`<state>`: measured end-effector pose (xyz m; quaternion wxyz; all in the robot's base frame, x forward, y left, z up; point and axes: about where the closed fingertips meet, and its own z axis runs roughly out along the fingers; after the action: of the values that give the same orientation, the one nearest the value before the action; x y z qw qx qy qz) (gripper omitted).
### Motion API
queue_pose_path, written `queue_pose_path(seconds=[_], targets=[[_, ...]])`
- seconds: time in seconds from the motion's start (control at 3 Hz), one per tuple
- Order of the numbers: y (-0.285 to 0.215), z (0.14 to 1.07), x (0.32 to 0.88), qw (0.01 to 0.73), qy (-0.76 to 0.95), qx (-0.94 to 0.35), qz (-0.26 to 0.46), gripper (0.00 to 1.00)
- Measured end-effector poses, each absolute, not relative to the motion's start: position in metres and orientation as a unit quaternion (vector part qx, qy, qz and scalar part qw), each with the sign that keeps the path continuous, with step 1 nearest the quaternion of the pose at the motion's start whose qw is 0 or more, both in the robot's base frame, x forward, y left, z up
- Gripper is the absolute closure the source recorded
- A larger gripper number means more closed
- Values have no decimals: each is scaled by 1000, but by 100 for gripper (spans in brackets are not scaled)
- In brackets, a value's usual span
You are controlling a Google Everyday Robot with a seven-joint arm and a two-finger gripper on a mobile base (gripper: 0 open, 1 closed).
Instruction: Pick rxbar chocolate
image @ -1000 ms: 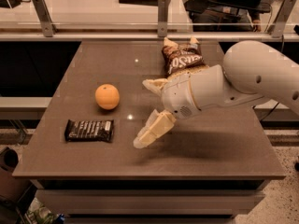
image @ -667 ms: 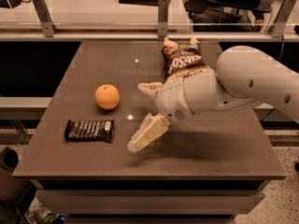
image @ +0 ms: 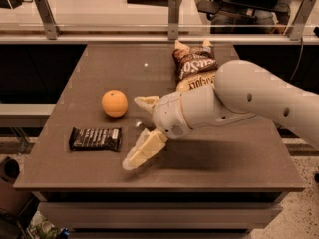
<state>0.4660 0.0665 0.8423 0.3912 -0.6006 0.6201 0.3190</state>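
Observation:
The rxbar chocolate (image: 95, 139), a flat black-brown bar with white lettering, lies on the brown table (image: 219, 168) near its front left. My gripper (image: 135, 131) hovers just right of the bar, above the table. It is open and empty, with one cream finger (image: 146, 103) toward the orange and the other (image: 142, 152) toward the table's front edge. My white arm reaches in from the right.
An orange (image: 114, 103) sits behind the bar, left of the gripper. A brown-and-cream chip bag (image: 194, 66) lies at the back, partly behind my arm. A glass barrier with metal posts (image: 173, 16) runs along the table's far edge.
My gripper has moved left, toward the rxbar chocolate. The bar, orange and chip bag have not moved.

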Motion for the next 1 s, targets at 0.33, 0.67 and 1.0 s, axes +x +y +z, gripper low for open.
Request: queue_pose_path(seconds=[0.33, 0.67, 1.0], targets=[[79, 839, 458, 388, 616, -603, 326, 0], [87, 835, 450, 387, 615, -603, 331, 0], [93, 832, 446, 385, 614, -601, 336, 17]])
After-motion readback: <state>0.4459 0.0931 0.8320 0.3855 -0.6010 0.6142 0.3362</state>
